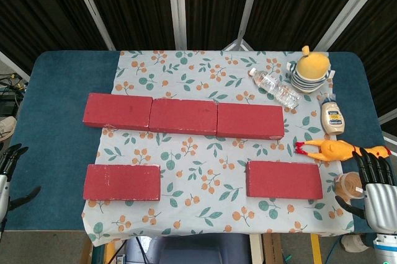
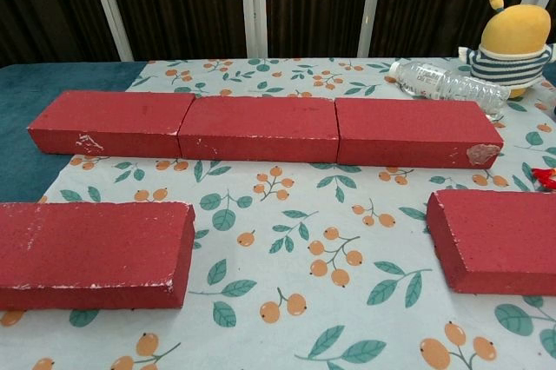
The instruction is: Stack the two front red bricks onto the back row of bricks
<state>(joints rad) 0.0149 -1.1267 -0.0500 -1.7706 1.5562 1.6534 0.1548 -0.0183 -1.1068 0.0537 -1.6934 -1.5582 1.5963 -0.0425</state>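
Step in hand: the very start, judging by the layout. Nothing is stacked yet and neither hand touches a brick.

Back row [image 1: 183, 116]: three red bricks end to end across the patterned cloth [image 1: 205, 158], tops bare. They touch or nearly touch at the joints.

Front bricks: the near-left brick [image 1: 122, 182] lies flat at the cloth's left edge; the near-right brick [image 1: 284, 180] lies flat toward the right. They sit well apart from each other, with open cloth between them and the far row.

Left hand [image 1: 9, 174]: at the near-left edge of the blue counter [image 1: 56, 90], only partly in the head view. Fingers are apart and hold nothing. It is left of the near-left brick, not touching it.

Right hand [image 1: 375, 189]: at the near-right corner, fingers spread and empty, right of the near-right brick and just beside a small brown-topped jar [image 1: 348, 184]. The chest view shows neither hand.

Clutter at far right: a water bottle [image 1: 274, 88] on its side, a plush toy [image 1: 311, 69], a squeeze bottle [image 1: 332, 117], a rubber chicken [image 1: 338, 149].

Next move, as a judgement: each hand needs to reach inward to its nearer brick, span it across the narrow width, lift it clear, carry it far and set it flat on the row. The right hand's path should stay clear of the jar and chicken.
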